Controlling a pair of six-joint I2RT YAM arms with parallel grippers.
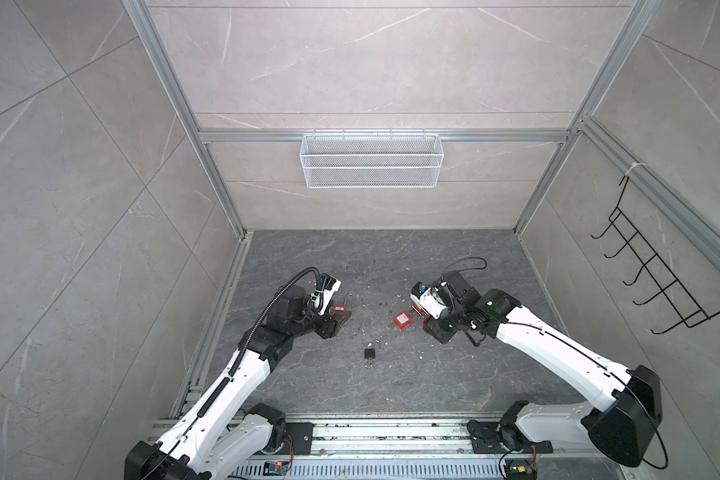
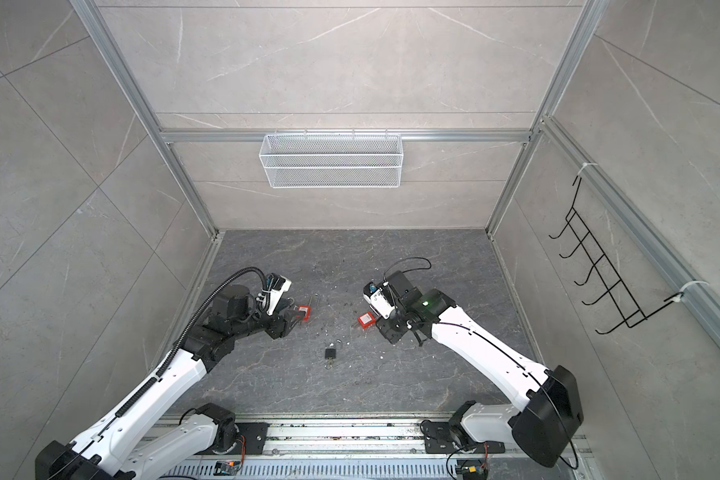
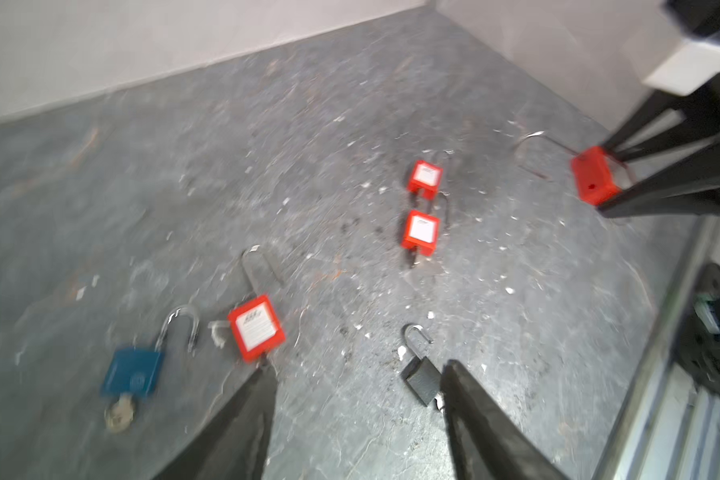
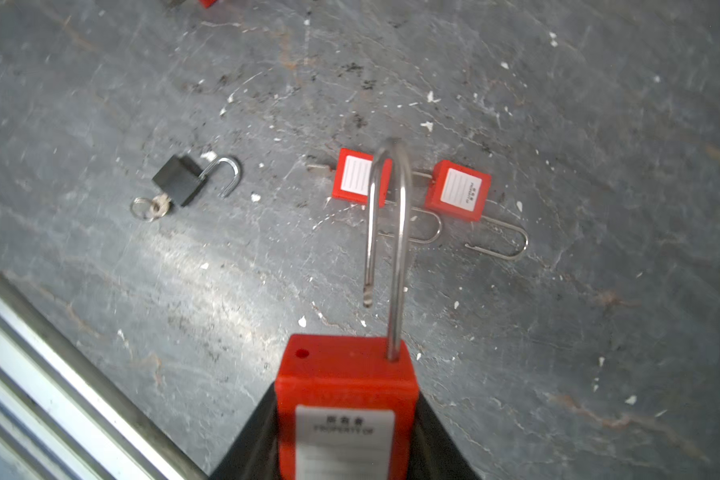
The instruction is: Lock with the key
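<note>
Right gripper (image 4: 348,399) clamped on red padlock (image 4: 341,374), its shackle (image 4: 398,249) sprung open over grey floor (image 4: 599,291), left gripper (image 3: 358,365) spread wide, empty, fingertips beside second red padlock (image 3: 256,328) and black padlock (image 3: 422,380)

White wire mesh basket (image 1: 371,160) hanging on the back wall rail (image 1: 258,136), black wire hook rack (image 1: 657,266) on the right-hand wall, pale marbled tile walls (image 1: 80,166) in an aluminium frame (image 1: 225,183), dark grey marbled worktop (image 1: 350,257) littered with small white flecks (image 4: 431,97)
</note>
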